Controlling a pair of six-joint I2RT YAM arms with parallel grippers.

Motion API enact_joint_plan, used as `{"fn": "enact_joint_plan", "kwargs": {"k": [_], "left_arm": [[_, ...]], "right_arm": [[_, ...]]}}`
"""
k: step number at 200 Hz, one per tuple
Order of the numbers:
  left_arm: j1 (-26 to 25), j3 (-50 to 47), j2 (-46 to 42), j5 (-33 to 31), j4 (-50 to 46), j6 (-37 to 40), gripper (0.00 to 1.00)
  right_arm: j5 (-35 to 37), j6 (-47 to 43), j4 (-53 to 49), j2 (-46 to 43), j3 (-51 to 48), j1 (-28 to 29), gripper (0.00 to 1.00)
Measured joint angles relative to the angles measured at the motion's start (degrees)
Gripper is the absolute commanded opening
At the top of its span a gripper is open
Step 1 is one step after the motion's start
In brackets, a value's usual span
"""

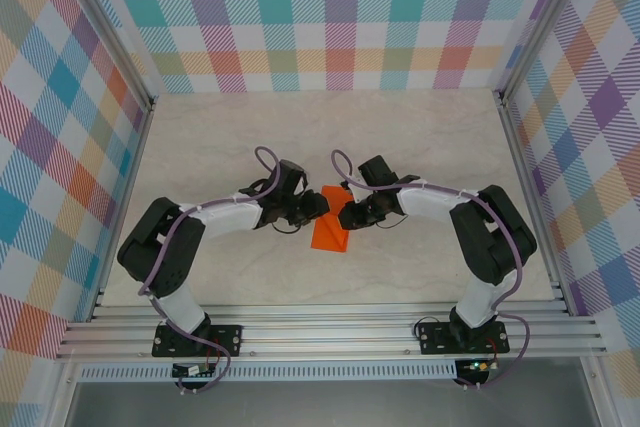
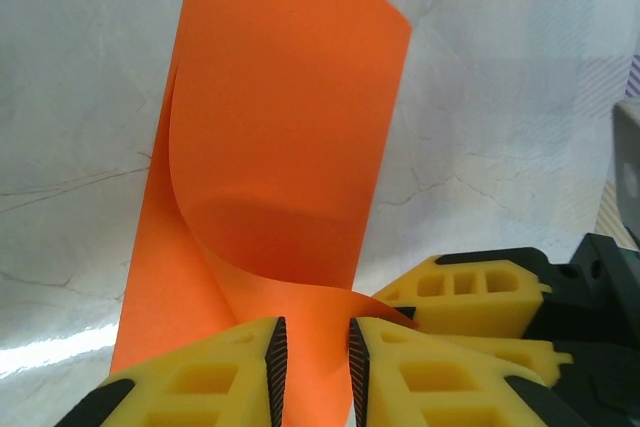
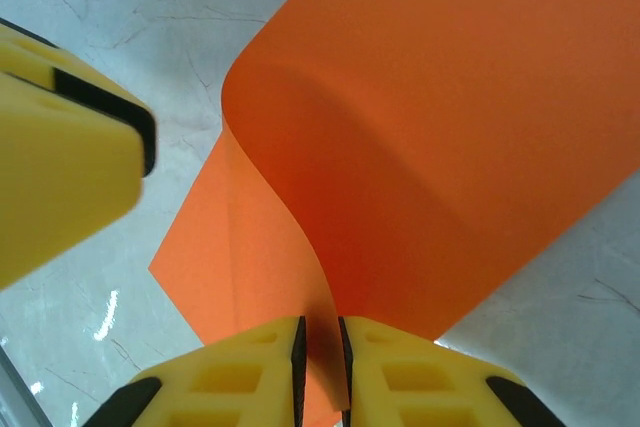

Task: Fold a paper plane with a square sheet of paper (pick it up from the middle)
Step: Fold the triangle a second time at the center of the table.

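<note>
**Paper (image 1: 330, 234) mid-table (image 1: 300, 137), an arm on each side**

Right pincer (image 3: 320, 332): part open around the paper, which curls up and away from its tips. Left pincer (image 2: 312, 337): jaws narrowly apart with the paper's edge between them, can't tell if it's gripped. The two pincers are nearly tip to tip.

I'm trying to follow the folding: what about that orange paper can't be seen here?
- Top view: the square sheet of paper is too small for creases; left gripper and right gripper cover its top part.
- Left wrist view: whether the pads pinch the sheet; its lower end leaves the frame.
- Right wrist view: the frame edge cuts off the sheet's right side.
</note>
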Motion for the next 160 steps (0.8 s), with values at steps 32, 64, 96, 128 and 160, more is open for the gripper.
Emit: {"fn": "enact_joint_plan", "kwargs": {"k": [32, 64, 96, 128, 160], "left_arm": [[-0.48, -0.17, 2.36, 0.94, 2.93, -1.86, 0.25], [-0.9, -0.17, 3.78, 1.6, 5.57, -3.28, 0.25], [-0.98, -0.17, 5.16, 1.77, 6.91, -3.89, 0.25], [-0.98, -0.22, 5.55, 1.75, 7.43, -4.33, 0.24], [-0.98, -0.48, 5.64, 1.55, 7.45, -4.7, 0.24]], "right_arm": [[-0.59, 0.0, 0.26, 0.76, 0.0, -0.63, 0.19], [-1.25, 0.0, 0.46, 1.36, 0.0, -1.25, 0.19], [-2.03, 0.0, 0.5, 1.66, 0.0, -1.88, 0.22], [-3.19, 0.09, 1.07, 1.66, 0.0, -2.23, 0.24], [-4.7, 0.96, 2.14, 1.64, -0.22, -2.23, 0.29]]}}
